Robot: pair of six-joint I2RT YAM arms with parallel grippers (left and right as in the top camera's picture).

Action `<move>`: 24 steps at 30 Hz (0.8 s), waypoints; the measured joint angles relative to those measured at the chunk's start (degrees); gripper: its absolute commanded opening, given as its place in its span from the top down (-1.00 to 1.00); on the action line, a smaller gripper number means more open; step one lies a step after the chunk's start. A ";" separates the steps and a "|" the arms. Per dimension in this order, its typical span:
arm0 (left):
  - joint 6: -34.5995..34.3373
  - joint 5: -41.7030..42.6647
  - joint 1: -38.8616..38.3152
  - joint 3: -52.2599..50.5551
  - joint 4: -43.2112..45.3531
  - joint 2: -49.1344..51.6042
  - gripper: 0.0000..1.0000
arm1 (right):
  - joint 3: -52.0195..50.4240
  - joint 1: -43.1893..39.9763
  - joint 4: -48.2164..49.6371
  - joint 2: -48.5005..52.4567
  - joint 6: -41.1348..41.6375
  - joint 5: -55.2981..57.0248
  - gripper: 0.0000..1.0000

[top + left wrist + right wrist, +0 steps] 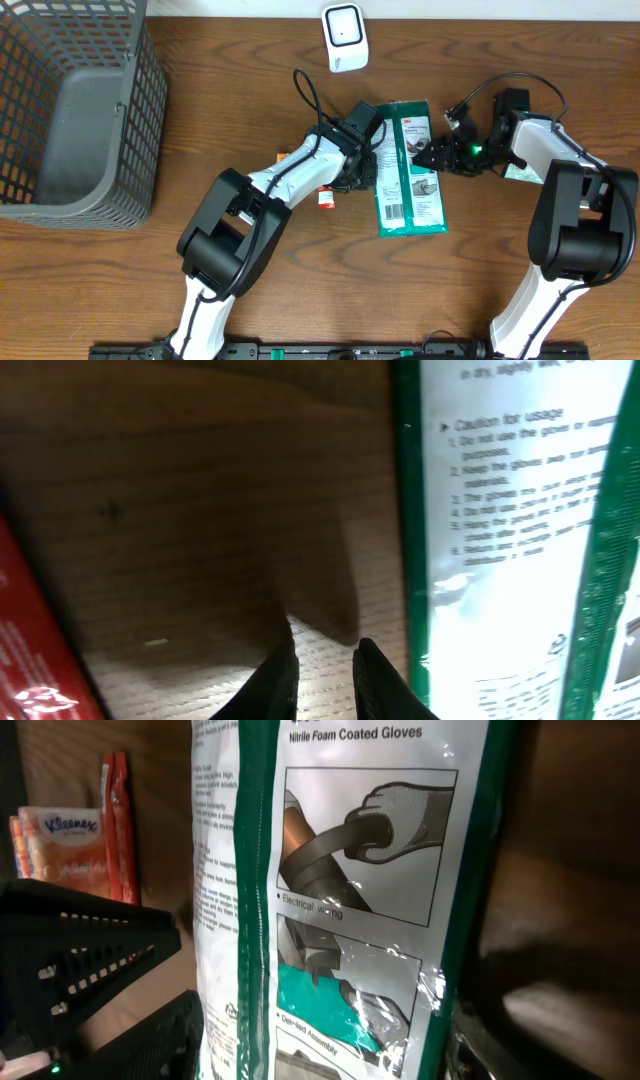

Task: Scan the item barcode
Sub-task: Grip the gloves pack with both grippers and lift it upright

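- The glove pack (pixel 408 170) lies flat on the table (pixel 300 290), printed side up, its long side running away from the robot. It shows green borders, a white panel of small text and drawings of gloved hands.
- The left gripper (pixel 325 682) sits low at the pack's left edge, just beside the green border. Its fingertips (pixel 285 680) are nearly together, with only a thin strip of bare wood between them and nothing held.
- The right gripper (pixel 430 158) is at the pack's right edge, across from the left one. In the right wrist view its dark fingers stand apart. I cannot tell whether they press on the pack.
- A white scanner (pixel 342 38) stands beyond the pack's far end, a little to the left and apart from it.
- A grey wire basket (pixel 80 110) sits well to the left of the pack.
- A red packet (pixel 326 197) lies left of the pack, by the left arm.
- A tissue packet (pixel 60 830) lies farther left of the pack, beside the red one.
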 measured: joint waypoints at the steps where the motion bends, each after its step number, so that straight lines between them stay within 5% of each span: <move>1: 0.02 0.00 -0.09 0.00 0.00 0.00 0.57 | -0.13 0.00 -0.20 0.00 0.02 -0.22 -0.36; 24: 0.09 0.46 -0.11 0.00 0.59 0.33 0.57 | -7.72 0.02 0.92 0.00 -0.79 -14.12 -0.37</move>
